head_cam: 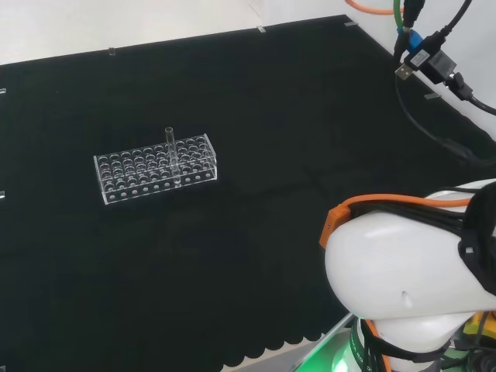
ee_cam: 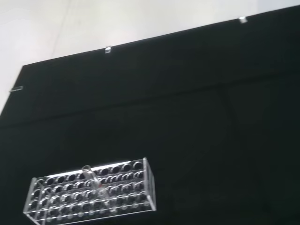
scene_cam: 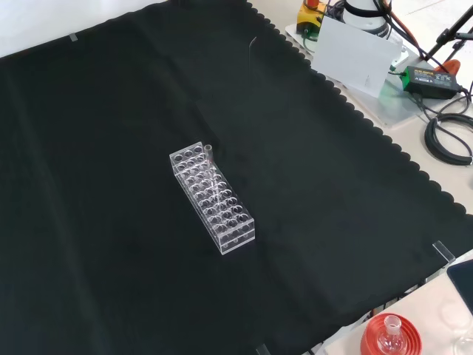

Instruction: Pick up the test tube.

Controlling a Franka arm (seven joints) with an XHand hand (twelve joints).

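A clear test tube (head_cam: 171, 153) stands upright in a clear plastic rack (head_cam: 155, 169) with several rows of holes, on the black cloth left of middle in the head view. In the front view the rack (scene_cam: 213, 197) lies at the cloth's middle, with the test tube (scene_cam: 210, 157) near its far end. The wrist view has the rack (ee_cam: 91, 191) and the tube (ee_cam: 91, 176) at some distance. The arm's white links (head_cam: 411, 271) sit at the lower right of the head view, well away from the rack.
A red ribbed stand with a small flask (scene_cam: 390, 337) sits off the cloth at the front view's lower right. Cables and a black power brick (scene_cam: 432, 78) lie beyond the cloth's scalloped edge. Black cloth (head_cam: 271, 116) surrounds the rack on all sides.
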